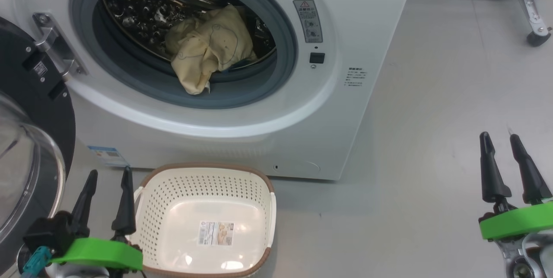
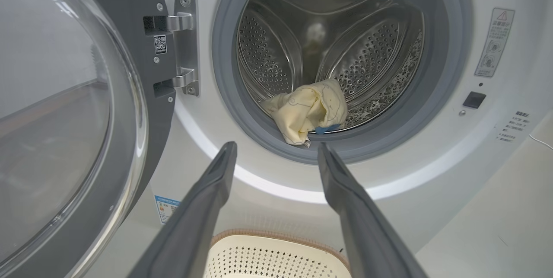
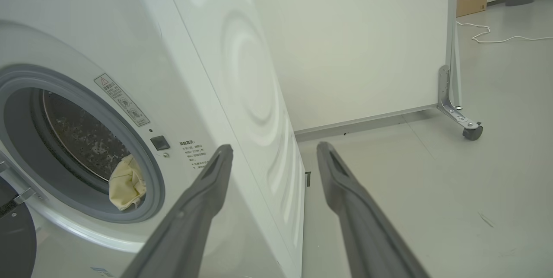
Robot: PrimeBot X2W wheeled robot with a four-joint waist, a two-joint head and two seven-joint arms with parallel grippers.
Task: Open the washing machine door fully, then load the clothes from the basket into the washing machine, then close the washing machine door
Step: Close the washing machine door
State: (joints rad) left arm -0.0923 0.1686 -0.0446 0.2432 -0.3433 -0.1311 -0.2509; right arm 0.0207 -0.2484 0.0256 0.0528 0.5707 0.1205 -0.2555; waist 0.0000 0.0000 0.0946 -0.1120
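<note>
Reach left from the spread, empty left gripper (image 1: 109, 170) for the washing machine door (image 1: 56, 118); right gripper (image 1: 499, 135), also spread, well apart.

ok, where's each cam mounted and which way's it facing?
Head: on the head, looking down at washer and basket; left claw and right claw show.
Left wrist: on left arm, faces drum, door at left; own fingers.
Right wrist: on right arm, faces washer's right corner, floor; own fingers.
Shared by all: clothes in washer.

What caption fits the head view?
Pale yellow clothes hang over the white washing machine's grey gasket; cream perforated basket empty; left gripper and right gripper open.
</note>
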